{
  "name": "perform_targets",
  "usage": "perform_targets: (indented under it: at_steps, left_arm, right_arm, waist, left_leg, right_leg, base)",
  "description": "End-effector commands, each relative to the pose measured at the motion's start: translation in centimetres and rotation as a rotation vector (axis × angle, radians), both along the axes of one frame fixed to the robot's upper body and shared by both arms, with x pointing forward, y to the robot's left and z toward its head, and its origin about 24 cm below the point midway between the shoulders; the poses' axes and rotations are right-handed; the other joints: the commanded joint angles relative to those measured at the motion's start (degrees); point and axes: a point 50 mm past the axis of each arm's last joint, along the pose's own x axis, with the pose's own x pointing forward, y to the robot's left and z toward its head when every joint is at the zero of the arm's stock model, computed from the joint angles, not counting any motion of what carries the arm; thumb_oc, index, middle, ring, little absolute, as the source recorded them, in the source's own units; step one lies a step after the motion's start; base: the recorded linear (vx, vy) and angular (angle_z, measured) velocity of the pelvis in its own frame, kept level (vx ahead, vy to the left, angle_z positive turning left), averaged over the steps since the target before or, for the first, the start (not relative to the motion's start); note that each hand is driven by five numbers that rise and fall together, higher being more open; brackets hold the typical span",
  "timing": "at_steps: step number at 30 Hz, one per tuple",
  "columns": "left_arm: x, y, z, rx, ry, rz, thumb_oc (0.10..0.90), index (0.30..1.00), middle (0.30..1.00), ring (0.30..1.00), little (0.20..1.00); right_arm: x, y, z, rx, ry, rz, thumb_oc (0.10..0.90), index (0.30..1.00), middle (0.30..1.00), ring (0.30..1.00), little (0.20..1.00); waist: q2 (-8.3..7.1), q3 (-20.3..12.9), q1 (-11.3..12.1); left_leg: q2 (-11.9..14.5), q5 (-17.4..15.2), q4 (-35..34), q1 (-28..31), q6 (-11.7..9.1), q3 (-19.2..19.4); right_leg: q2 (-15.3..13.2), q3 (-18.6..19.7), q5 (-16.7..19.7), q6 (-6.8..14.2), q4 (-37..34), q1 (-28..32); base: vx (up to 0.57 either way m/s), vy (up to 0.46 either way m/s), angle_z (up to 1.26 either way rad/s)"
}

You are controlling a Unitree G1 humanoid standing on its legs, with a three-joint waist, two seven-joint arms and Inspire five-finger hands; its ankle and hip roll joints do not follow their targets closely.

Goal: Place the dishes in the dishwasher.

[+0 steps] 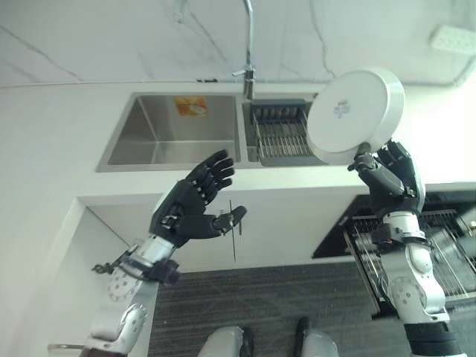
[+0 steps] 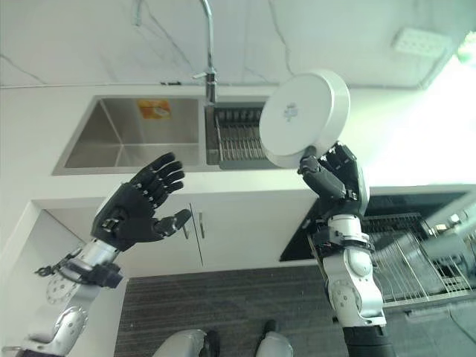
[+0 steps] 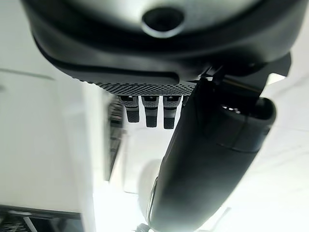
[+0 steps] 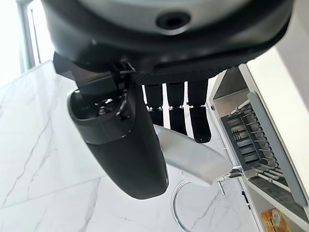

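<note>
A white round dish (image 1: 355, 115) is held upright in the air above the counter, its underside facing me. My right hand (image 1: 390, 177) is shut on its lower rim, thumb on one face and fingers on the other; the dish's rim (image 4: 193, 157) passes between them in the right wrist view. My left hand (image 1: 195, 202) hovers open in front of the cabinet below the sink, fingers spread, holding nothing. The pulled-out dishwasher rack (image 1: 446, 245) lies at the lower right, beside my right forearm.
A double steel sink (image 1: 171, 134) is set in the white counter, with a dish rack (image 1: 279, 134) in its right basin and a tall faucet (image 1: 248, 44) behind. A white cabinet front (image 2: 223, 230) stands under the counter. Dark flooring lies below.
</note>
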Motion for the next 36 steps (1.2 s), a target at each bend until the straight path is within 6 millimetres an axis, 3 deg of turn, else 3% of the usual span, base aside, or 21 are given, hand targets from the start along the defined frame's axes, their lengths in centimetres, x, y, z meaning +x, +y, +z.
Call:
perform_targets:
  at_steps: [1,4,7,9,12,15,16,19,22,24,26,27,28,30,33,36]
  left_arm:
    - [-0.2,-1.6,5.9,0.011,-0.339,-0.087,0.800,0.900,0.900,0.900,0.900]
    - [-0.1,-2.4,6.5,0.061,-0.380,-0.083,0.800,0.900,0.900,0.900,0.900]
    - [-0.3,-2.6,7.2,0.088,-0.423,-0.083,0.800,0.900,0.900,0.900,0.900]
    - [-0.3,-2.9,7.6,0.097,-0.436,-0.087,0.800,0.900,0.900,0.900,0.900]
    - [-0.3,-3.3,7.9,0.097,-0.448,-0.100,0.800,0.900,0.900,0.900,0.900]
    - [-0.7,-3.3,8.0,0.095,-0.459,-0.113,0.800,0.900,0.900,0.900,0.900]
    - [-0.9,-3.2,7.8,0.090,-0.457,-0.096,0.800,0.900,0.900,0.900,0.900]
    - [-1.2,-2.9,7.2,0.074,-0.437,-0.059,0.800,0.900,0.900,0.900,0.900]
    - [-1.4,-2.8,5.6,0.099,-0.383,-0.038,0.800,0.900,0.900,0.900,0.900]
    - [-1.5,-2.6,4.9,0.125,-0.354,-0.042,0.800,0.900,0.900,0.900,0.900]
    - [-1.4,-2.5,3.7,0.144,-0.290,-0.068,0.800,0.900,0.900,0.900,0.900]
    - [-1.4,-2.1,2.4,0.170,-0.217,-0.062,0.800,0.900,0.900,0.900,0.900]
    - [-1.5,-1.5,1.0,0.191,-0.138,-0.049,0.800,0.900,0.900,0.900,0.900]
    - [-1.7,-1.0,-3.0,0.225,0.063,-0.040,0.800,0.900,0.900,0.900,0.900]
    - [-1.5,-1.1,-6.7,0.264,0.222,-0.028,0.800,0.900,0.900,0.900,0.900]
    - [-1.7,-0.7,-9.7,0.296,0.373,0.011,0.800,0.900,0.900,0.900,0.900]
  right_arm:
    - [-0.8,0.3,8.5,-0.006,-0.498,0.013,0.400,0.300,0.300,0.300,0.300]
    - [-1.3,1.2,8.4,-0.005,-0.498,0.032,0.400,0.300,0.300,0.300,0.300]
    - [-1.7,2.0,8.2,-0.020,-0.499,0.061,0.400,0.300,0.300,0.300,0.300]
    - [-2.1,2.3,8.4,-0.047,-0.512,0.059,0.400,0.300,0.300,0.300,0.300]
    - [-2.9,2.5,9.0,-0.078,-0.540,0.059,0.400,0.300,0.300,0.300,0.300]
    - [-3.7,2.3,9.2,-0.094,-0.552,0.084,0.400,0.300,0.300,0.300,0.300]
    - [-3.8,2.4,9.2,-0.097,-0.550,0.120,0.400,0.300,0.300,0.300,0.300]
    - [-3.8,2.5,9.2,-0.119,-0.529,0.165,0.400,0.300,0.300,0.300,0.300]
    - [-3.9,2.4,8.1,-0.138,-0.472,0.219,0.400,0.300,0.300,0.300,0.300]
    - [-4.1,2.0,7.8,-0.141,-0.455,0.210,0.400,0.300,0.300,0.300,0.300]
    - [-4.2,1.5,7.6,-0.167,-0.446,0.172,0.400,0.300,0.300,0.300,0.300]
    - [-4.2,1.4,7.4,-0.184,-0.441,0.163,0.400,0.300,0.300,0.300,0.300]
    - [-4.2,1.5,7.1,-0.184,-0.433,0.162,0.400,0.300,0.300,0.300,0.300]
    - [-4.2,1.9,5.9,-0.170,-0.412,0.142,0.400,0.300,0.300,0.300,0.300]
    - [-4.1,1.8,5.3,-0.155,-0.391,0.123,0.400,0.300,0.300,0.300,0.300]
    - [-3.8,1.5,5.2,-0.160,-0.381,0.131,0.400,0.300,0.300,0.300,0.300]
  waist:
    - [-0.19,-4.3,2.5]
    - [-1.42,-5.8,4.0]
    - [-1.83,-5.9,4.4]
    - [-2.21,-5.8,3.9]
    - [-3.23,-5.2,2.8]
    - [-4.13,-4.6,1.9]
    - [-4.40,-4.4,1.5]
    - [-4.42,-4.8,0.6]
    - [-4.33,-5.8,-0.6]
    - [-4.24,-6.0,-1.0]
    - [-3.92,-5.7,-1.2]
    - [-3.16,-5.3,-0.4]
    - [-2.31,-5.2,0.0]
    - [-1.14,-5.5,0.2]
    - [-1.07,-4.8,0.4]
    - [-1.27,-4.8,0.5]
  left_leg:
    - [-1.4,-8.5,-5.2,8.7,-4.6,-6.7]
    - [-0.5,-8.3,-5.2,7.9,-5.5,-3.8]
    - [1.1,-8.8,-5.2,8.5,-6.7,-2.2]
    - [2.1,-9.1,-5.2,9.0,-7.4,-1.7]
    - [3.3,-9.1,-5.2,8.8,-7.7,-2.5]
    - [5.3,-8.4,-5.2,8.8,-8.4,-3.7]
    - [7.3,-7.6,-5.2,8.8,-9.3,-3.2]
    - [10.2,-6.4,-5.2,9.2,-10.8,-2.8]
    - [14.1,-3.2,-5.2,7.7,-13.0,0.2]
    - [14.5,-2.5,-5.2,7.5,-13.2,1.9]
    - [12.7,-3.0,-5.2,8.1,-12.8,3.2]
    - [8.3,-4.2,-5.2,7.5,-11.9,1.1]
    - [6.4,-4.6,-5.2,6.7,-11.4,-0.2]
    - [5.3,-3.7,-5.2,3.1,-11.4,-1.3]
    - [4.8,-2.7,-5.2,1.6,-11.9,-0.8]
    - [3.7,-3.2,-5.2,1.5,-10.9,-0.1]
  right_leg:
    - [1.8,-2.4,0.1,0.8,-8.6,8.1]
    - [-3.8,-4.7,-0.8,2.2,-8.6,9.5]
    - [-9.3,-6.2,2.5,4.3,-8.6,7.6]
    - [-12.1,-4.8,4.7,5.8,-8.6,5.1]
    - [-13.2,-1.1,5.6,6.6,-8.6,1.9]
    - [-11.4,1.7,3.7,6.6,-8.6,1.3]
    - [-9.9,1.9,1.9,6.5,-8.6,1.4]
    - [-7.2,2.9,0.3,6.0,-8.6,0.4]
    - [-3.0,2.1,-2.4,2.9,-8.6,0.9]
    - [-2.9,0.9,-2.9,2.4,-8.6,1.2]
    - [-2.9,-0.4,-3.4,2.2,-8.6,2.1]
    - [-2.2,-0.4,-3.3,2.6,-8.6,2.1]
    - [-1.2,-0.2,-3.2,2.7,-8.6,2.1]
    - [0.1,-1.1,-2.8,2.7,-8.6,1.8]
    - [0.8,-2.6,-4.5,2.3,-8.6,3.6]
    - [0.8,-3.1,-5.5,2.2,-8.6,4.4]
  base:
    - [-0.13,-0.100,-0.59]
    - [-0.09,-0.150,-0.65]
    - [-0.05,-0.200,-0.80]
    - [-0.06,-0.274,-0.67]
    - [-0.03,-0.388,-0.59]
    - [-0.01,-0.592,0.36]
    - [0.00,-0.609,0.46]
    - [0.01,-0.407,0.20]
    - [0.05,-0.496,-0.23]
    - [0.06,-0.326,-0.05]
    - [0.09,-0.240,0.29]
    - [0.15,-0.186,0.55]
    - [0.21,-0.144,0.59]
    - [0.19,-0.080,0.12]
    - [0.16,0.007,0.17]
    - [0.19,0.121,0.19]
